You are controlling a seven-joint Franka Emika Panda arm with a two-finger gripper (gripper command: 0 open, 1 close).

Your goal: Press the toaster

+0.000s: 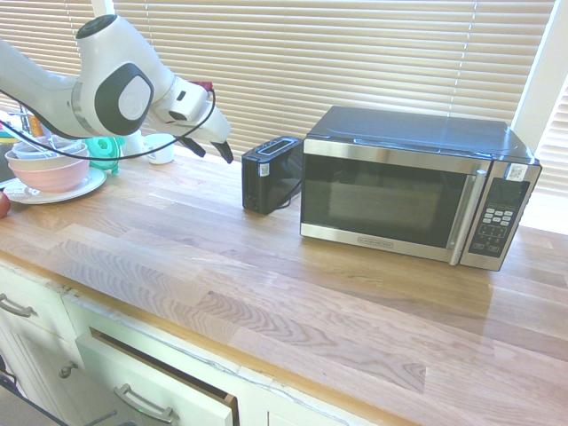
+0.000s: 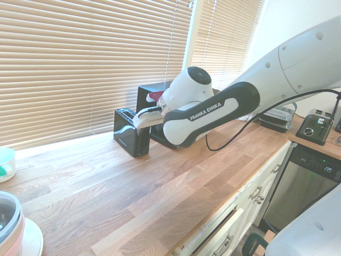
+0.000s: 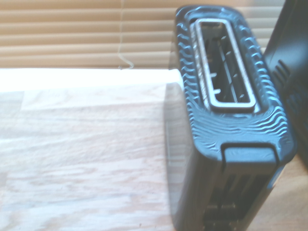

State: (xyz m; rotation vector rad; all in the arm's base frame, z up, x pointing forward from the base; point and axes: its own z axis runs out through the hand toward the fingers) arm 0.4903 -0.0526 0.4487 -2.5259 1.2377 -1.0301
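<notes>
The toaster (image 1: 271, 172) is a small glossy black box with a slot on top, standing on the wooden counter (image 1: 266, 284) right beside the microwave (image 1: 408, 186). My gripper (image 1: 211, 149) hangs open and empty in the air to the left of the toaster, a short gap away and about level with its top. From the other side, the toaster (image 2: 128, 133) is partly covered by my white hand. The wrist view looks down on the toaster (image 3: 231, 120), showing its slot and the lever (image 3: 249, 154) at the near end.
Window blinds (image 1: 355, 53) run close behind the toaster. Stacked bowls on a plate (image 1: 46, 170) and a white cup (image 1: 161, 150) stand at the counter's left. A drawer (image 1: 160, 382) below the front edge is slightly open. Another small appliance (image 2: 315, 127) sits far right.
</notes>
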